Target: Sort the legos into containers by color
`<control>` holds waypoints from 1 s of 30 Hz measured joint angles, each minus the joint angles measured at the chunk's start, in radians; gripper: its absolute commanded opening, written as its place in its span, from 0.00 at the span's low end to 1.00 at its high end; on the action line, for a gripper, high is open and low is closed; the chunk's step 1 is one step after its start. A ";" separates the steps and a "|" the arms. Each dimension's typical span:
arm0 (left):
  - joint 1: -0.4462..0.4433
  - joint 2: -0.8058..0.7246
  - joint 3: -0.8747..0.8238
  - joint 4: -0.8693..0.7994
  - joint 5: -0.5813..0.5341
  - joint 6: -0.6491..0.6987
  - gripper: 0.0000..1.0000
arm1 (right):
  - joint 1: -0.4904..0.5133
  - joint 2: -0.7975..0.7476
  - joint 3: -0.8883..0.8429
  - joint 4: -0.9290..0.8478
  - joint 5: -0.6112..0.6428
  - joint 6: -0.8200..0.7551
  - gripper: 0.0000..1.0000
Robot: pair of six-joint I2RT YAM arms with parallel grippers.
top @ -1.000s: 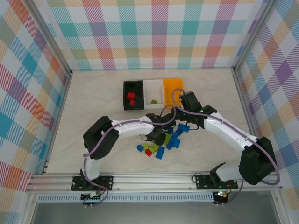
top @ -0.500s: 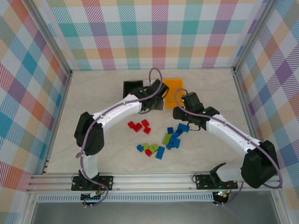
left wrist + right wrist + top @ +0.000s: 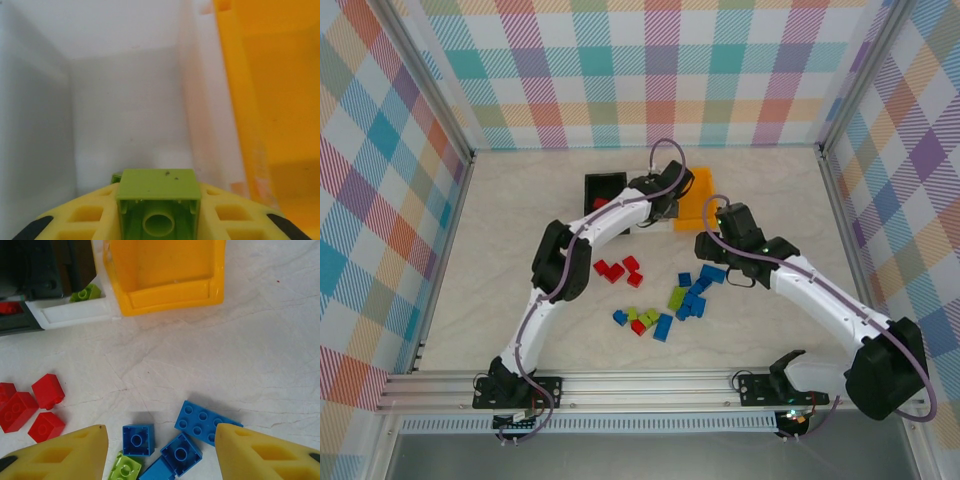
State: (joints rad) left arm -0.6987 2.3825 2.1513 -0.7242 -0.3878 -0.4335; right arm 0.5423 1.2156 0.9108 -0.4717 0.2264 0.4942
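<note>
My left gripper [image 3: 158, 202] is shut on a lime green lego [image 3: 158, 186], held over the inside of the white container [image 3: 125, 100]. In the top view that gripper [image 3: 658, 205] is between the black container [image 3: 600, 183] and the orange container [image 3: 698, 188]. My right gripper [image 3: 160, 450] hangs open just above several blue legos [image 3: 138, 439], touching none; in the top view it [image 3: 710, 255] is at the pile's upper right edge. Another green lego [image 3: 85, 292] lies in the white container [image 3: 70, 311]. A red lego [image 3: 601, 206] lies in the black one.
Four red legos [image 3: 620, 270] lie loose left of the pile. Blue legos [image 3: 695, 298] and green legos [image 3: 645, 317] are scattered in front of the arms, with one red lego [image 3: 638, 328] among them. The orange container [image 3: 165, 270] looks bare inside.
My left arm left the pile and swung back to the white container with the green lego in its jaws, uncovering the red legos on the table. The right arm barely moved.
</note>
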 measured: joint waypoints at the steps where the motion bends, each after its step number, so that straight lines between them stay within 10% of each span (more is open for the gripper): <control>1: 0.003 0.018 0.030 -0.012 0.000 -0.002 0.52 | 0.000 -0.003 -0.005 -0.001 -0.002 0.000 0.61; 14: -0.013 -0.241 -0.271 0.082 0.038 -0.053 1.00 | 0.029 0.014 -0.013 -0.010 -0.152 -0.051 0.70; 30: -0.005 -1.107 -1.168 0.123 0.008 -0.285 1.00 | 0.277 0.575 0.276 0.044 -0.239 -0.150 0.71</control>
State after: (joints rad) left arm -0.7033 1.2755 0.9836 -0.6010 -0.3794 -0.7189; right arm 0.8196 1.7908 1.1870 -0.4274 -0.0128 0.3443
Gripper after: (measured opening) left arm 0.997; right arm 0.717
